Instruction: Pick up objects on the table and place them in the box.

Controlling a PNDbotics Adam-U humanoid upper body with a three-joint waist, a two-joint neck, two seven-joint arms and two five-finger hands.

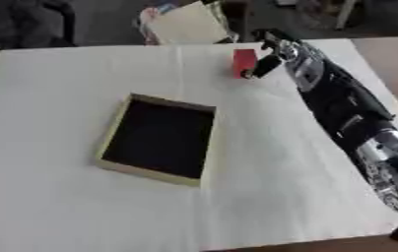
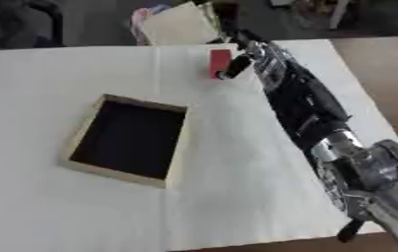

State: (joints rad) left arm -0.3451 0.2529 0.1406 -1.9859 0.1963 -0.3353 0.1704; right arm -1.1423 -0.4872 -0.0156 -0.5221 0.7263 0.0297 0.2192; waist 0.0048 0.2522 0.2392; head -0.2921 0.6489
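A small red block (image 1: 244,61) stands upright on the white table near its far edge. My right arm stretches from the lower right up to it, and my right hand (image 1: 271,55) sits at the block's right side with a finger or thumb against its lower right corner. I cannot tell whether the fingers curl round it. The box (image 1: 115,136), a shallow tan tray with a dark inside, lies at the table's middle left and shows nothing inside. My left hand is out of sight.
A white cloth (image 1: 64,206) covers the table. Beyond the far edge stand a chair with cream papers (image 1: 185,22) and dark furniture. Brown table wood (image 1: 392,59) shows at the right.
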